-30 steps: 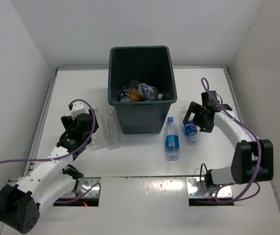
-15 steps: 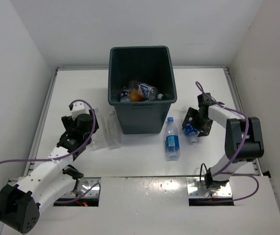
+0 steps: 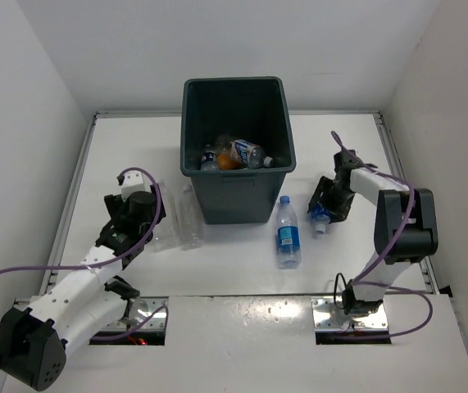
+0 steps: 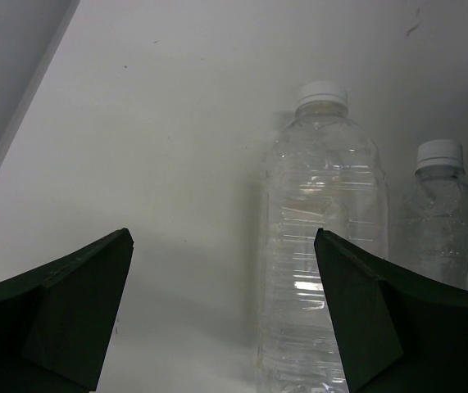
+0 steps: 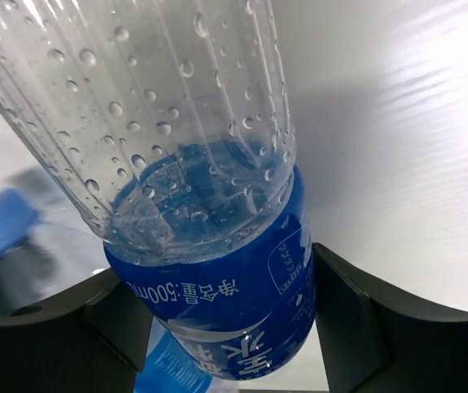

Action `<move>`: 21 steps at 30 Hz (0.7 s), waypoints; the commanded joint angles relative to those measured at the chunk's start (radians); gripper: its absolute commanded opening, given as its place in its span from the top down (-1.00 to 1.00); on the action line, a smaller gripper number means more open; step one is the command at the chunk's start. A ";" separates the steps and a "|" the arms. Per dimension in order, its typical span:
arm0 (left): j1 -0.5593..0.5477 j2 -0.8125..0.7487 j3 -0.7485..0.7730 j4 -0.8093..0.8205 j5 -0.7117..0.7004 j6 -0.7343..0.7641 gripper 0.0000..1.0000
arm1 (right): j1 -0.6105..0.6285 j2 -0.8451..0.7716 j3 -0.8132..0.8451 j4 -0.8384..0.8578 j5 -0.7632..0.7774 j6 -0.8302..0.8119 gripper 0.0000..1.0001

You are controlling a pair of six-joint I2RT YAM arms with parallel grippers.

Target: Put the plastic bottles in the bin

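Note:
The dark grey bin (image 3: 235, 196) stands at the back middle with several plastic bottles (image 3: 246, 153) inside. My right gripper (image 3: 329, 205) (image 5: 217, 327) is to the right of the bin, and both fingers press the blue label of a clear bottle (image 5: 217, 270) (image 3: 319, 219) wet with droplets. Another blue-labelled bottle (image 3: 288, 233) lies on the table in front of the bin. Left of the bin my left gripper (image 3: 153, 221) (image 4: 221, 241) stands open. Two plain clear bottles (image 4: 324, 246) (image 4: 451, 221) with white caps (image 3: 186, 221) lie just ahead of it, the nearer one by its right finger.
White walls close in the table (image 3: 242, 278) on the left, back and right. A blurred blue cap (image 5: 0, 221) shows at the left of the right wrist view. Both arm bases sit at the near edge.
My right gripper has moved in over the blue-labelled bottle beside the bin and closed its fingers on it. The left arm and the other bottles have not moved.

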 commanded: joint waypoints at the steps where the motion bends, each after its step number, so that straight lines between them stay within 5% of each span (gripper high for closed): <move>1: -0.010 0.007 0.000 0.028 0.007 0.009 -1.00 | -0.047 -0.132 0.121 -0.055 -0.001 0.038 0.09; 7: -0.010 0.036 0.010 0.028 0.007 0.018 -1.00 | -0.027 -0.236 0.400 -0.133 0.042 0.112 0.20; 13: -0.010 0.046 0.010 0.028 0.007 0.018 -1.00 | -0.018 -0.325 0.607 -0.011 0.033 0.273 0.20; 21: -0.010 0.055 0.010 0.037 0.007 0.027 -1.00 | 0.264 -0.301 0.760 0.253 -0.050 0.160 0.20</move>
